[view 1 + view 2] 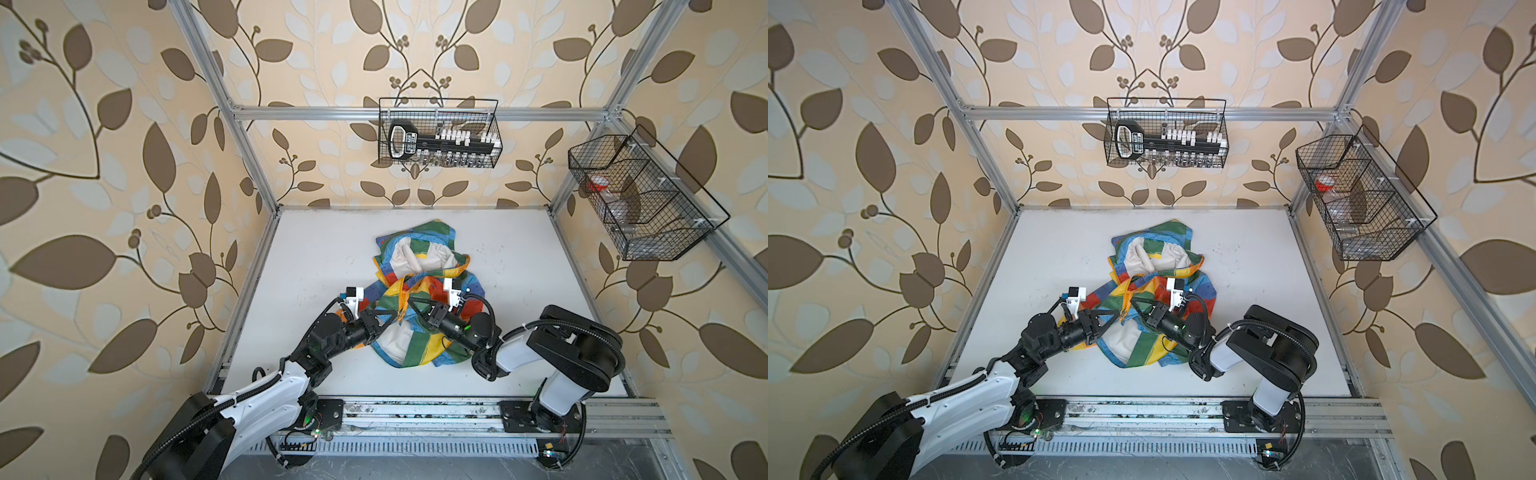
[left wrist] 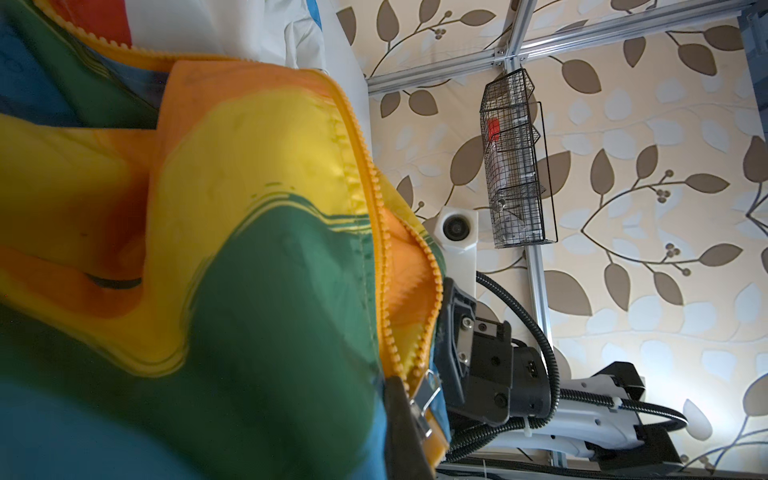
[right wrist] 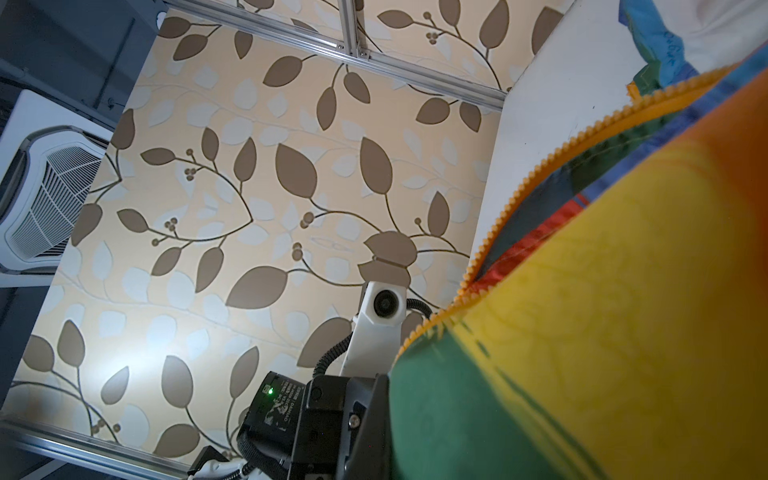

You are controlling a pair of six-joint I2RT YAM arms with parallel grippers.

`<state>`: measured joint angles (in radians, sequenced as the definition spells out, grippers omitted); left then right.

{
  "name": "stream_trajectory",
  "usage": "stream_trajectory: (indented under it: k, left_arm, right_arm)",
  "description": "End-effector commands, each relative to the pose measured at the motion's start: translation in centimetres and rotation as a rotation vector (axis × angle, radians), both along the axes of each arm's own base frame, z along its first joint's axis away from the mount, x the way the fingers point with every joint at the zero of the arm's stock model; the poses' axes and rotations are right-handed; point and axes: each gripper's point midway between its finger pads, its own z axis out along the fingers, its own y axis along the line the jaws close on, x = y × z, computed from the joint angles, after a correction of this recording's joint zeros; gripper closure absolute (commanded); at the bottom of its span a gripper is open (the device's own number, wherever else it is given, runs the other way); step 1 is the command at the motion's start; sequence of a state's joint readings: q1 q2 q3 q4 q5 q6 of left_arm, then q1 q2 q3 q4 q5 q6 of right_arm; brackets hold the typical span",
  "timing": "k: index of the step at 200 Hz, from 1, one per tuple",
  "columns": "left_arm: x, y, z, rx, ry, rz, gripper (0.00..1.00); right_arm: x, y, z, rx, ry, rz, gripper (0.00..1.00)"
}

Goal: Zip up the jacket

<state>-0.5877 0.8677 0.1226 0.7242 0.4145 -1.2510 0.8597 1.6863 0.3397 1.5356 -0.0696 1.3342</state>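
Well, the jacket [image 1: 409, 349] lies crumpled in the middle of the white table [image 1: 316, 257], its hood toward the back wall. Over its front, the left gripper [image 1: 395, 318] and right gripper [image 1: 411, 303] are both pinched tight on fabric beside the half-open orange zipper [image 2: 384, 257].

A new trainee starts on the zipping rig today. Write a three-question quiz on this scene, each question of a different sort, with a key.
1. True or false: the zipper of the jacket is fully closed.
2. Where do the left hand and the right hand meet? A) on the hood B) at the zipper, mid-jacket C) on bare table, off the jacket
3. How many wire baskets hang on the frame?
Key: 1 false, the tooth rows stand apart above the slider. 2 B. 3 two.
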Motion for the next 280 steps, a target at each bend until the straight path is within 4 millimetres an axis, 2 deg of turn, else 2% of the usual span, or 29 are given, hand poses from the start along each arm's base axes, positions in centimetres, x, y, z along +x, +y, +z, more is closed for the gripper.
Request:
stream_trajectory:
  k: [1,28,67,88,109,133,148,179,197,218,250,269,280]
  left_arm:
    - [-1.9,-0.2,-1.7,0.026,0.045,-0.079,1.0]
    - [-1.4,-0.1,-0.6,0.019,0.014,-0.056,1.0]
    - [0.0,0.1,1.9,-0.013,-0.065,0.005,1.0]
    - [0.5,-0.3,3.0,-0.028,-0.097,0.001,1.0]
    - [0.8,-0.8,3.7,-0.045,-0.114,-0.015,1.0]
    - [0.8,-1.1,3.6,-0.05,-0.11,-0.03,1.0]
    - [0.7,-1.1,3.5,-0.051,-0.108,-0.036,1.0]
    - [0.4,-1.1,3.5,-0.044,-0.109,-0.047,1.0]
    - [0.4,-1.0,3.4,-0.037,-0.109,-0.048,1.0]
    - [0.2,-1.1,3.3,-0.033,-0.105,-0.061,1.0]
    - [0.0,-1.4,3.5,-0.025,-0.106,-0.091,1.0]
    - [-0.2,-1.8,3.9,-0.017,-0.106,-0.12,1.0]
    - [-0.2,-1.9,4.1,-0.013,-0.106,-0.128,1.0]
  right_arm:
    - [2.8,-3.3,2.9,0.09,-0.054,-0.175,1.0]
    - [2.1,-2.0,2.1,0.068,-0.05,-0.127,1.0]
    - [0.3,1.6,0.8,0.04,-0.04,0.035,1.0]
    - [-0.3,2.3,-0.4,0.019,-0.016,0.076,0.81]
    - [-0.8,1.8,-1.5,-0.011,-0.003,0.086,0.62]
    - [-1.4,0.3,-2.9,-0.046,0.027,0.085,0.5]
    - [-2.0,-0.6,-4.0,-0.072,0.047,0.101,0.47]
    - [-3.7,-2.9,-7.1,-0.153,0.109,0.13,0.46]
    - [-4.8,-4.2,-7.8,-0.185,0.115,0.138,0.48]
    - [-5.9,-5.2,-7.3,-0.192,0.082,0.156,0.55]
    - [-6.8,-5.5,-6.4,-0.188,0.036,0.182,0.66]
    - [-6.7,-5.4,-6.1,-0.207,0.011,0.179,0.66]
    - [-6.5,-5.2,-6.1,-0.237,0.0,0.18,0.61]
